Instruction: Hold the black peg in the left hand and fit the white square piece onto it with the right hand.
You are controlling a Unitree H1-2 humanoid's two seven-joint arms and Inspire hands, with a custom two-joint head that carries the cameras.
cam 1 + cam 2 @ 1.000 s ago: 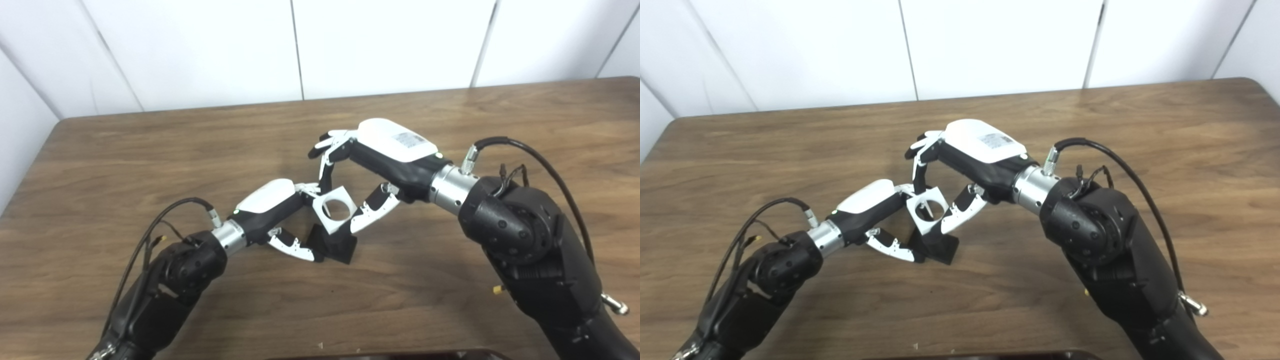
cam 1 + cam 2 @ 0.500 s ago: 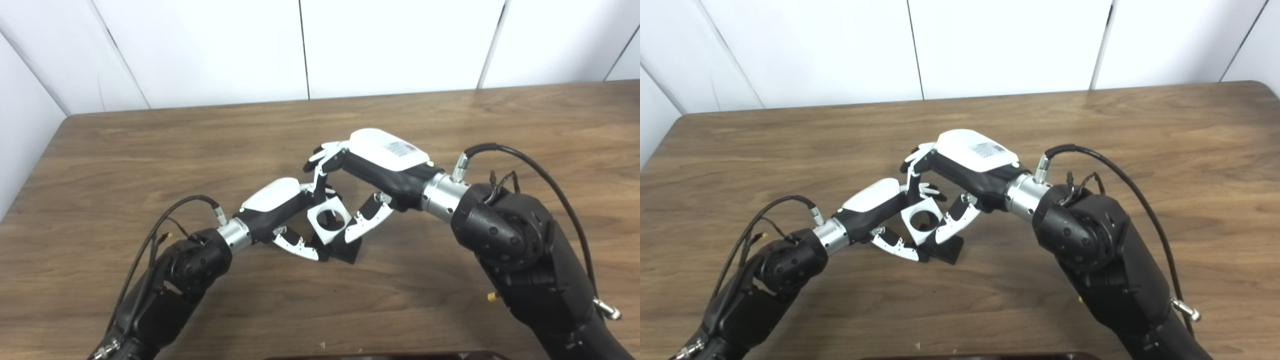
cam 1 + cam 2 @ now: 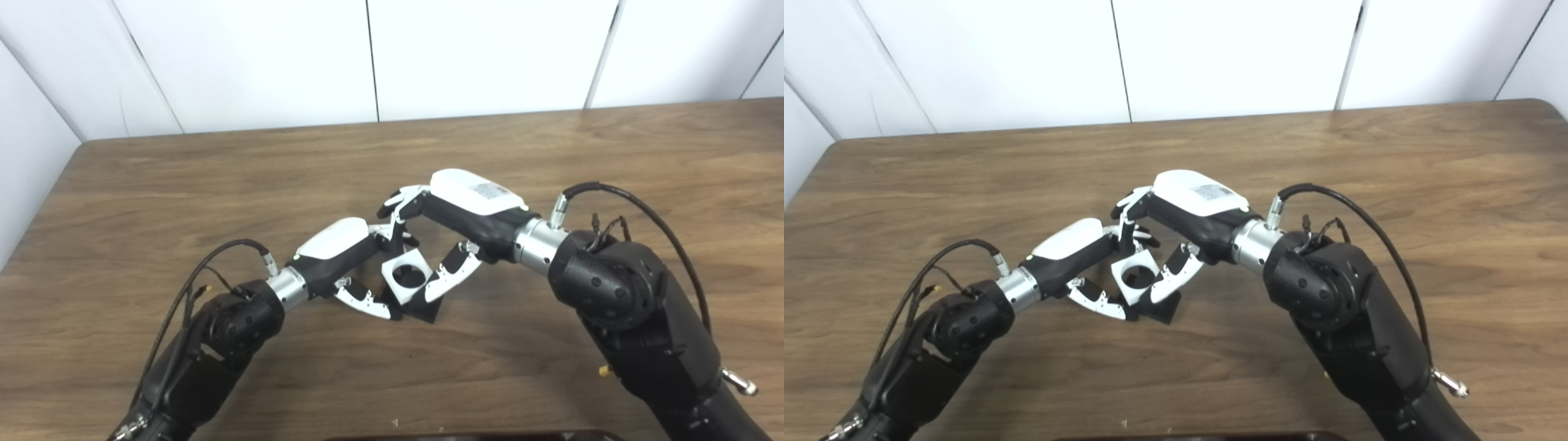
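The black peg piece [image 3: 422, 309] rests on the wooden table near its middle, and my left hand [image 3: 343, 245] is shut on it from the left, thumb along its near side. My right hand [image 3: 456, 211] comes in from the right and is shut on the white square piece [image 3: 405, 277], pinched between fingers above and thumb below. The square has a round hole and sits tilted right on top of the black piece, its hole dark. The peg itself is hidden behind the square. In the right eye view the square [image 3: 1137, 275] sits over the black piece [image 3: 1160, 312].
The brown wooden table [image 3: 184, 184] reaches to a white panelled wall behind. A dark edge [image 3: 465, 436] shows at the bottom of the picture. Cables loop off both wrists.
My right hand has lowered the white square down onto the black piece, closer to the table. The left hand has kept its hold. The camera shifted between the oldest frames and now.
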